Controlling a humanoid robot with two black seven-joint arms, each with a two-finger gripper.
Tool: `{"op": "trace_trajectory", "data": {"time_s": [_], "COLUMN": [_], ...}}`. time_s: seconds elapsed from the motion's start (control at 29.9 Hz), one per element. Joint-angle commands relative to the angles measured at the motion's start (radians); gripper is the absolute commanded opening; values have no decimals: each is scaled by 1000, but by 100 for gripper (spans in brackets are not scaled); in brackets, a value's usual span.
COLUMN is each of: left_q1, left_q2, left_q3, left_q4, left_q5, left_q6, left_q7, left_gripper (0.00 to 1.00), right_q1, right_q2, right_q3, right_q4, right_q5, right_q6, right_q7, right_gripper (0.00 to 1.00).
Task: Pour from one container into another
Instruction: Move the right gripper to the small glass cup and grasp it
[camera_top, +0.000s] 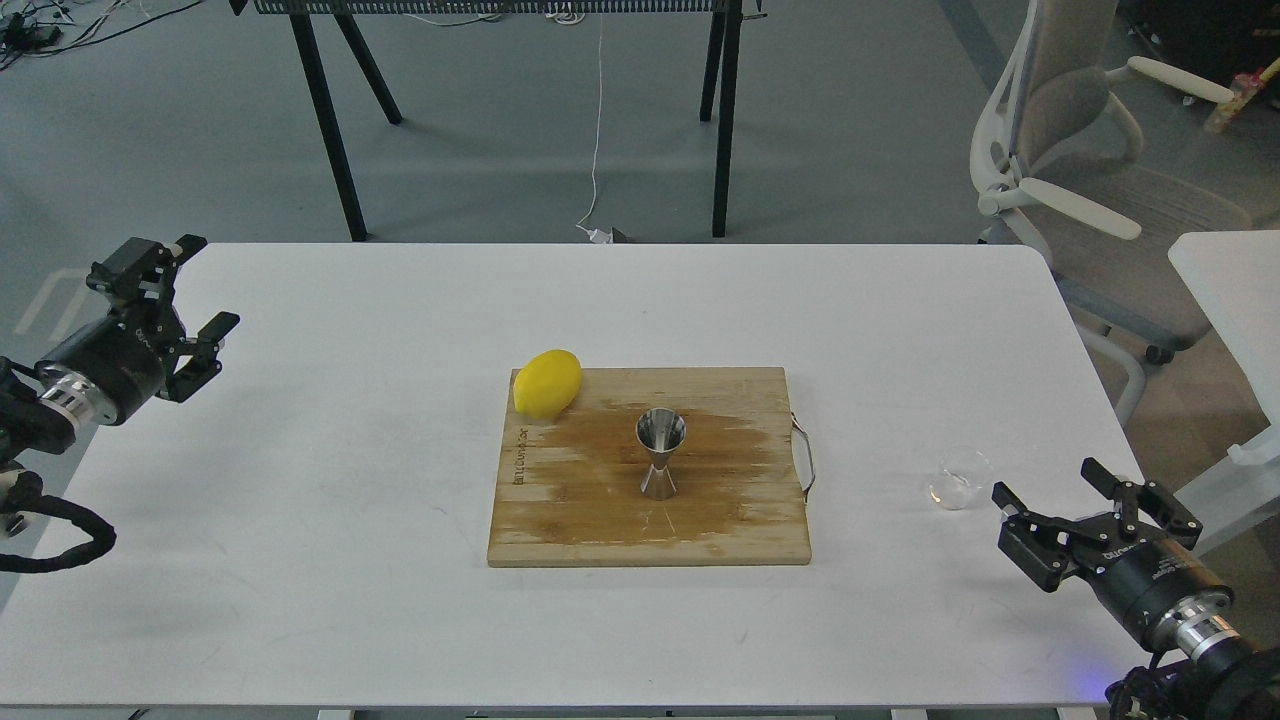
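Note:
A small clear glass tumbler (958, 478) stands on the white table (400, 600), right of the wooden board. The shiny steel jigger (660, 454) stands upright in the middle of the cutting board (600, 500). My right gripper (1068, 502) hovers open over the table's right front, a short way right of and nearer than the tumbler, holding nothing. At the left table edge my left gripper (203, 285) is open and empty, far from both vessels.
A yellow lemon (547, 383) rests on the board's far left corner. The board has a metal handle (805, 458) on its right side. An office chair (1090, 190) and a second white table (1225, 275) stand to the right.

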Motion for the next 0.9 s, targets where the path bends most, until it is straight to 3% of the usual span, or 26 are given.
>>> {"op": "trace_trajectory", "data": {"time_s": [0.0,0.87], "left_q1": [0,2], "left_q2": [-15,-18], "left_q3": [1,2], "left_q4": [24,63], "left_q5": [0,0], "left_q6": [0,0], "left_q7": [0,0], "left_gripper": [99,99], "right_q1": [13,203], "right_q2": [31,191], "right_q3": [0,2], "right_q4": [-12,-161], "right_q5": [-3,-3], "right_q6": [-88,-418], "right_q7": [-3,1], "right_gripper": [99,98]}}
